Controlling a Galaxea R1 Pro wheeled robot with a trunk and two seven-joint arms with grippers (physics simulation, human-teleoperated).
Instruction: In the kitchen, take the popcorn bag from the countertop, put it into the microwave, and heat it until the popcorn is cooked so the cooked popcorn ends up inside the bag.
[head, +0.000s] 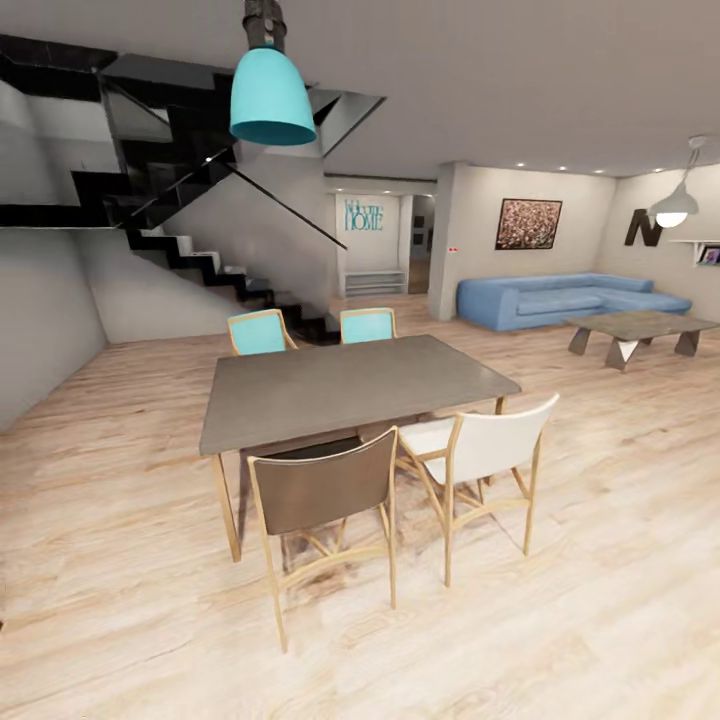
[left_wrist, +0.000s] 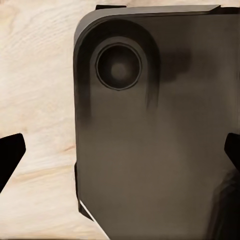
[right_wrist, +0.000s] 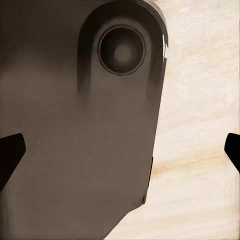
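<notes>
I am in a dining and living room, and the kitchen, popcorn bag, countertop and microwave are out of view. In the left wrist view my left gripper (left_wrist: 121, 152) is open, its dark fingertips (left_wrist: 10, 155) far apart at the frame's edges, over the robot's dark grey base (left_wrist: 150, 150) and the wood floor (left_wrist: 35, 90). In the right wrist view my right gripper (right_wrist: 121, 150) is open in the same way, its fingertips (right_wrist: 10, 152) wide apart, with nothing between them.
A grey dining table (head: 350, 390) stands straight ahead with a brown chair (head: 320, 495) and a white chair (head: 490, 445) on my side and two teal chairs (head: 262, 332) behind. A teal pendant lamp (head: 270, 100) hangs above. Black stairs (head: 200, 255) rise at left. A blue sofa (head: 560, 298) and a coffee table (head: 640, 335) stand at right.
</notes>
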